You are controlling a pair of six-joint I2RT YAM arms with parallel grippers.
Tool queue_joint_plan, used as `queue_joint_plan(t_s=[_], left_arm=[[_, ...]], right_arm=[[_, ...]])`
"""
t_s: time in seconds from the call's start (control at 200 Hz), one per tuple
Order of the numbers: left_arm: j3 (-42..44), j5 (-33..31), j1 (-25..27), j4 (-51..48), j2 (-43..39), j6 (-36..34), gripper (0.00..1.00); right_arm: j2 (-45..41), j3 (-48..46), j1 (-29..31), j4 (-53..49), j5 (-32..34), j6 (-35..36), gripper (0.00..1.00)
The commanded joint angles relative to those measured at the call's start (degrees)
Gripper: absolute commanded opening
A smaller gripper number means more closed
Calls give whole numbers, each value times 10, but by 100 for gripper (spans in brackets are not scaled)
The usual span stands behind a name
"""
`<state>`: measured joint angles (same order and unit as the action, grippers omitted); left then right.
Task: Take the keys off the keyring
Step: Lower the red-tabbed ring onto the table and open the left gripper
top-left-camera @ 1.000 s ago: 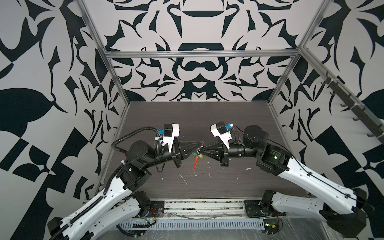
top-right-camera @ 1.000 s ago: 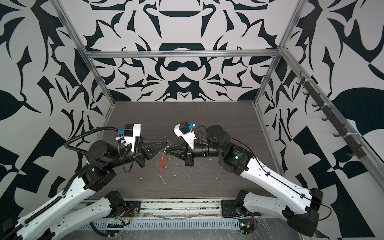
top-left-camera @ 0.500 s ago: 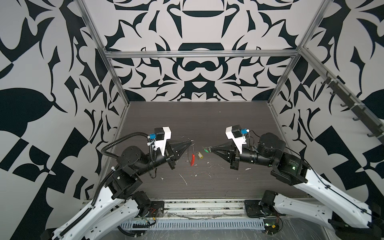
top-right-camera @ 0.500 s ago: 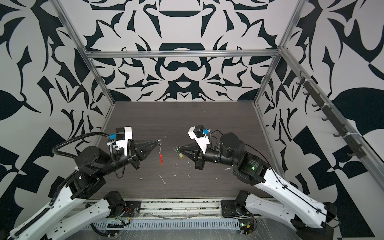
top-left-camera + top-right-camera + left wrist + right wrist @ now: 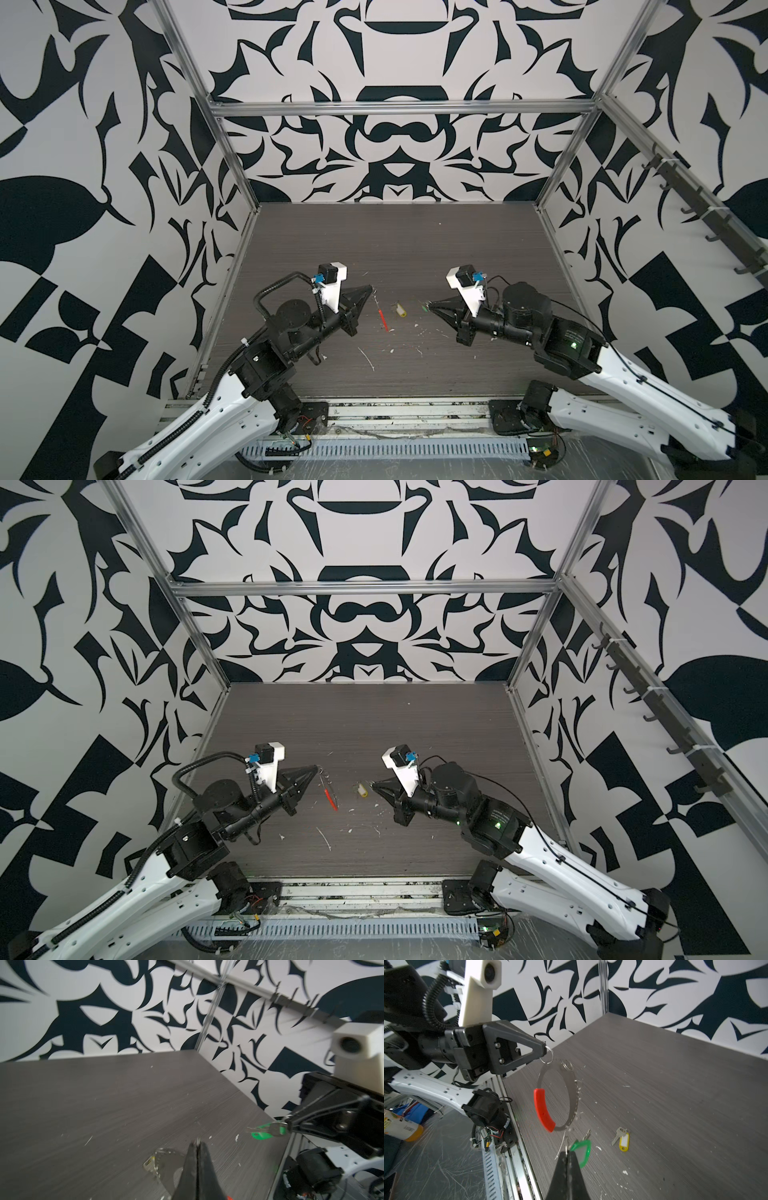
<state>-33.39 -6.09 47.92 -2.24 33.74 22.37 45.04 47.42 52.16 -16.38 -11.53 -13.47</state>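
Under both arms, a dark wood-grain table point(image 5: 395, 241).

Raised above it, the left gripper point(image 5: 371, 286): jaws pressed flat together, pinching one small silver split ring point(image 5: 548, 1054) of the keyring point(image 5: 543, 1109). Below those fingertips, hanging free in the air, the thin grey hoop, with its red curved segment toward the low end, farthest from the grip. Strung near the top of the hoop, just beside the pinched ring, a second split ring point(image 5: 566, 1065).

Opposite and well apart from the left gripper, the right gripper point(image 5: 430, 305): jaws likewise closed to a slit, gripping the green tag point(image 5: 582, 1151) by its small ring. Dangling right at those fingertips with the tag, a silver key point(image 5: 274, 1127). Both clear of the hoop.

Down on the table between the two grippers, touching neither, the yellow tag point(image 5: 624, 1141): lying flat, pale label window up. Fanned out beside it, on the same small ring, a second key point(image 5: 618, 1134). In the left wrist view, only a blurred pale shape just beside the left gripper's own tips, probably this same tag.

Scattered over the table below and between both grippers, white flecks point(image 5: 368, 357).
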Motion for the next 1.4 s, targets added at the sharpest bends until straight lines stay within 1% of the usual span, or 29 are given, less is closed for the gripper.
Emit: queue_joint_plan(t_s=[0.0,0.06,0.18,0.275,0.385,0.52,0.64,0.675,0.765,0.81,0.9,1.03,1.085,1.17,1.235,1.285,1.395], left_arm=[[26,-89,0,0,-6,65,0],[44,-109,0,-6,-14,87,0],[59,-139,0,-57,-44,132,0],[67,-187,0,-112,-61,184,0],[70,-234,0,-166,-59,226,0],[73,-253,0,-177,-38,249,0],[75,-272,-1,-159,1,241,0],[76,-269,-2,-141,15,225,0],[65,-267,-18,-122,62,211,0],[55,-261,-36,-123,92,210,0],[36,-227,-75,-120,150,210,0],[40,-213,-93,-57,206,191,0],[42,-199,-109,-30,229,186,0],[38,-164,-145,10,273,180,7],[30,-145,-167,33,312,176,8],[24,-137,-177,46,340,176,11],[17,-130,-185,74,384,174,12]], right_arm=[[-12,-17,1,35,19,-18,0],[-13,-28,1,40,20,-24,0],[-17,-45,1,45,24,-32,0],[-19,-59,1,51,26,-37,0],[-17,-72,1,64,29,-43,0],[-15,-81,1,70,32,-47,0],[-16,-93,1,78,36,-51,0],[-16,-94,1,77,38,-51,0],[-19,-98,1,77,40,-52,0],[-19,-101,1,78,43,-52,0],[-19,-106,1,79,42,-53,0],[-26,-118,1,85,47,-58,0],[-28,-122,0,88,52,-60,0],[-25,-124,0,90,57,-60,0],[-23,-128,0,95,59,-63,0],[-22,-132,0,100,60,-69,0],[-13,-144,0,111,62,-81,0]])
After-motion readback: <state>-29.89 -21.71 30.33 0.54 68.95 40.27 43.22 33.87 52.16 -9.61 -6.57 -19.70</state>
